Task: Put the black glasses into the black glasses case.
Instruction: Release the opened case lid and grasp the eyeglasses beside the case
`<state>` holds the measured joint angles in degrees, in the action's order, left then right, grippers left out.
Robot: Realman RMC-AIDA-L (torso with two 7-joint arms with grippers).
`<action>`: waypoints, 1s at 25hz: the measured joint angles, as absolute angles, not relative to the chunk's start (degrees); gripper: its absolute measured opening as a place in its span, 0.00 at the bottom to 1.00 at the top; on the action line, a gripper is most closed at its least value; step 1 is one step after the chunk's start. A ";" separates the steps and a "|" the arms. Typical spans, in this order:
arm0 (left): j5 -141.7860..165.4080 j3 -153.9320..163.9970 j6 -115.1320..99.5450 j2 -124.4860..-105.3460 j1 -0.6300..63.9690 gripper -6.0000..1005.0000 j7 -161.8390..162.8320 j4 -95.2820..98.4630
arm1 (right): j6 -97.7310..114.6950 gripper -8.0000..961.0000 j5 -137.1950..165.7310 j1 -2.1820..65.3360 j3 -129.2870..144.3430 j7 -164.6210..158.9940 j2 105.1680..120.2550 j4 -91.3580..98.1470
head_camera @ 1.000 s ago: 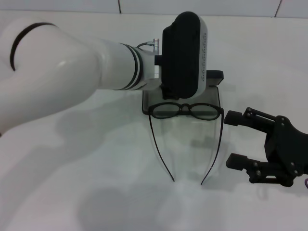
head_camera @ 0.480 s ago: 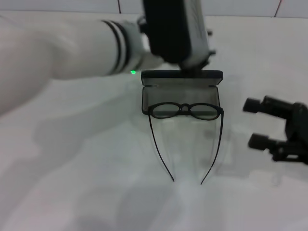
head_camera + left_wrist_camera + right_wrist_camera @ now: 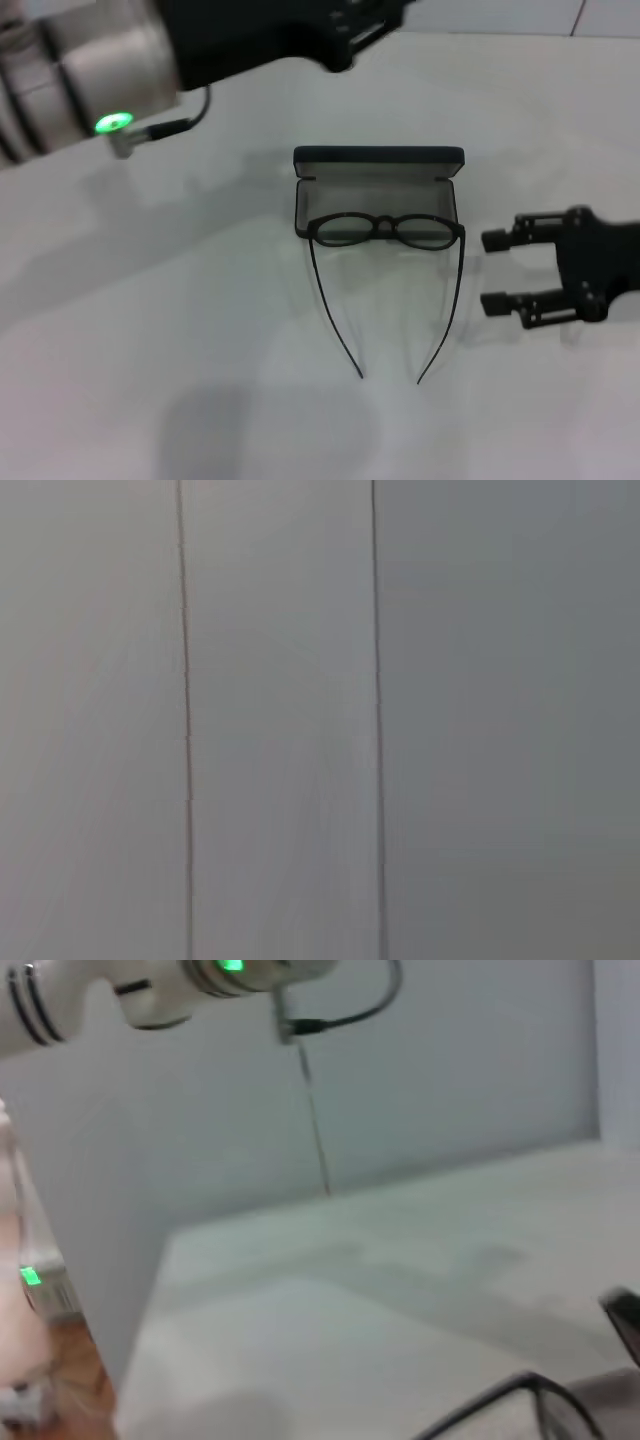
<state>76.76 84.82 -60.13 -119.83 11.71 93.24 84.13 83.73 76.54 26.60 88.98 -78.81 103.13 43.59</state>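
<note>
Your left arm [image 3: 150,45] is raised across the far left of the white table [image 3: 200,400]; its fingers aren't visible, so you cannot tell their state. The black glasses case [image 3: 378,185] lies open mid-table. The right gripper [image 3: 495,270] is moving, released, near the black glasses [image 3: 385,232], whose front apparently rests on the case's near edge.

White table [image 3: 200,330] against pale panelled wall [image 3: 280,720] with thin seams.
</note>
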 joint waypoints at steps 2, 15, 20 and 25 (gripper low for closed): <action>71.26 81.08 -66.84 -119.83 11.07 0.33 89.54 77.90 | 84.08 0.78 87.75 26.12 81.69 -86.70 105.47 50.99; 72.27 67.13 -93.13 -119.30 12.51 0.33 74.82 45.83 | 103.15 0.76 121.92 42.85 66.62 -114.27 111.76 67.25; 72.72 66.43 -94.28 -119.28 11.99 0.33 71.36 41.09 | 101.88 0.76 127.51 51.01 66.80 -114.05 112.52 60.70; 73.16 64.67 -95.10 -119.32 11.98 0.33 67.85 35.79 | 98.21 0.75 136.62 58.42 67.70 -113.66 114.61 53.89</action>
<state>73.16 64.67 -95.10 -119.32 11.98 67.85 35.79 98.21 136.62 58.42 67.71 -113.66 114.61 53.89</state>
